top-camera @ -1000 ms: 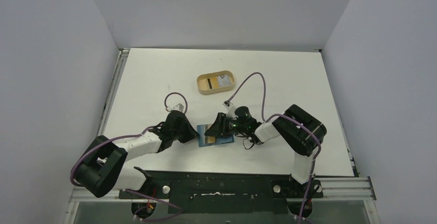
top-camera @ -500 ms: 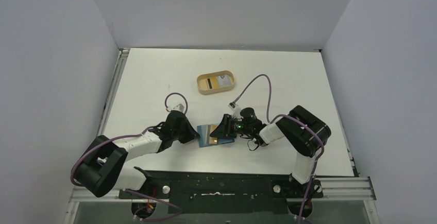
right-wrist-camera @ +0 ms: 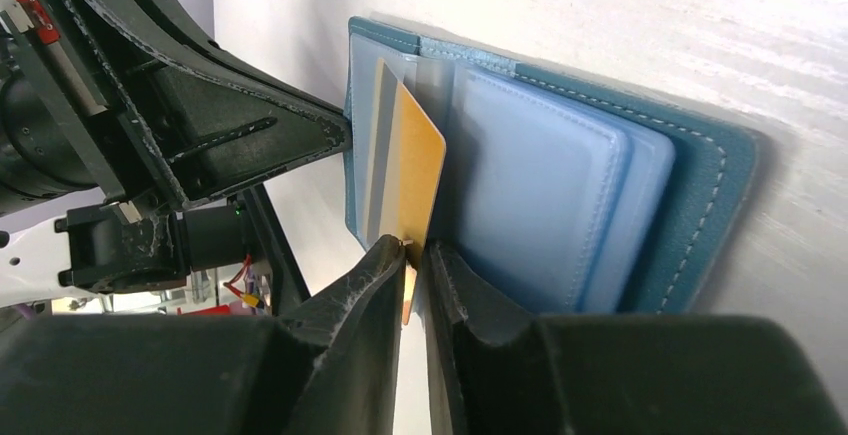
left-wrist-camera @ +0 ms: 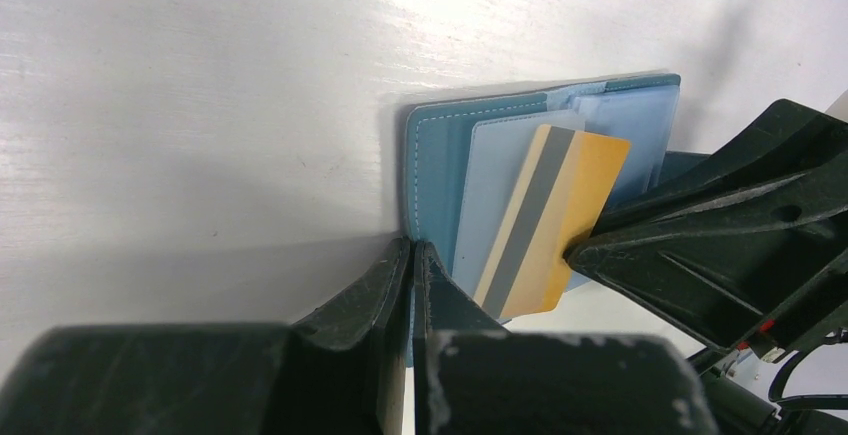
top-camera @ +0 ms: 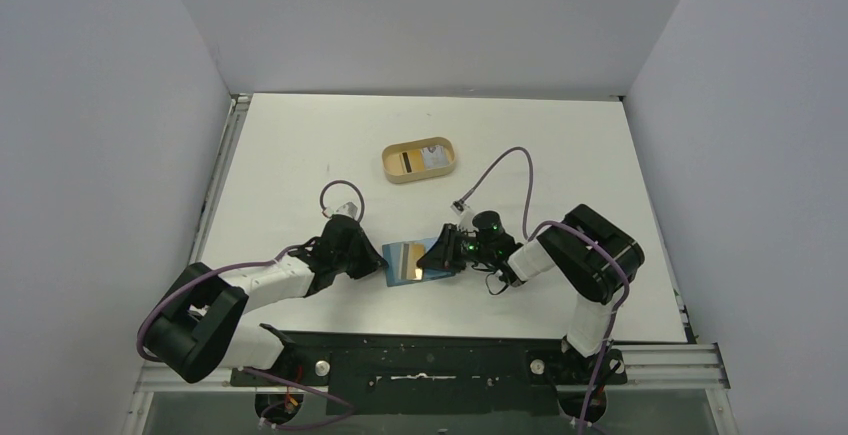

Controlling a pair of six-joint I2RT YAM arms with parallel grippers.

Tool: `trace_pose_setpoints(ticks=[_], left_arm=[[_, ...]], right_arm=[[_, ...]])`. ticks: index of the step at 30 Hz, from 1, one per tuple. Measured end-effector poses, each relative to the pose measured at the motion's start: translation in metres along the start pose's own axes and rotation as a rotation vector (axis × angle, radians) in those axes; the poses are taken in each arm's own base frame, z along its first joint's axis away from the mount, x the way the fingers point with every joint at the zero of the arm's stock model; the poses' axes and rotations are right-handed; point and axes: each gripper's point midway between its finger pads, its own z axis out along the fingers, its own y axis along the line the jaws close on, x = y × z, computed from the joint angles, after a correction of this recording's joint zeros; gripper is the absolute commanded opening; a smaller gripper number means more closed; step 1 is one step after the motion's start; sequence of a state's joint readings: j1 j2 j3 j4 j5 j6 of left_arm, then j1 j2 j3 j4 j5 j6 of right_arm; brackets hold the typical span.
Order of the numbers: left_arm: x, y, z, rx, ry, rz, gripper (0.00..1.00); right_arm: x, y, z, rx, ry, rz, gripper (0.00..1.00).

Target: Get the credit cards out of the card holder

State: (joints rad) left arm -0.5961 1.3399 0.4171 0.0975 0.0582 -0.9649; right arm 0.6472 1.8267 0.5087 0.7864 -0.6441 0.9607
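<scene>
top view: card holder [top-camera: 403, 260] lay open between the two grippers. left wrist: left gripper [left-wrist-camera: 412, 252] pinched tight on the holder's teal edge. right wrist: right gripper [right-wrist-camera: 415, 252] nipped an orange credit card [right-wrist-camera: 412, 170], half out of its pocket. the step in hand seemed to be extraction, and the next move probably called for a straight outward pull.

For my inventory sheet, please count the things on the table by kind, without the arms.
Teal card holder: 1
Orange card with a grey stripe: 1
Tan oval tray: 1
Total: 3; what lies in the tray is too small to count.
</scene>
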Motion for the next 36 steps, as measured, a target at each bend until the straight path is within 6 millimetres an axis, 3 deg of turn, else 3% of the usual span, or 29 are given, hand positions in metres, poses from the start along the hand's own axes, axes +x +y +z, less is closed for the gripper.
trace_pose_setpoints(ticks=[4,15,26,30,36], left_arm=[[0.000,0.000,0.000,0.000,0.001,0.000,0.00],[0.000,0.000,0.000,0.002,0.002,0.000,0.00],[0.001,0.000,0.000,0.004,0.003,0.000,0.00],[0.001,0.000,0.000,0.004,0.004,0.000,0.00],[0.001,0.000,0.000,0.005,0.004,0.000,0.00]], right_arm=[[-0.001,-0.001,-0.001,0.003,-0.002,0.002,0.00],[-0.008,-0.006,-0.018,0.013,-0.015,0.020,0.00],[-0.044,-0.026,-0.060,0.084,-0.053,0.020,0.00],[-0.081,-0.007,-0.062,0.080,-0.080,-0.039,0.00],[-0.169,0.042,-0.050,-0.003,-0.175,-0.168,0.00]])
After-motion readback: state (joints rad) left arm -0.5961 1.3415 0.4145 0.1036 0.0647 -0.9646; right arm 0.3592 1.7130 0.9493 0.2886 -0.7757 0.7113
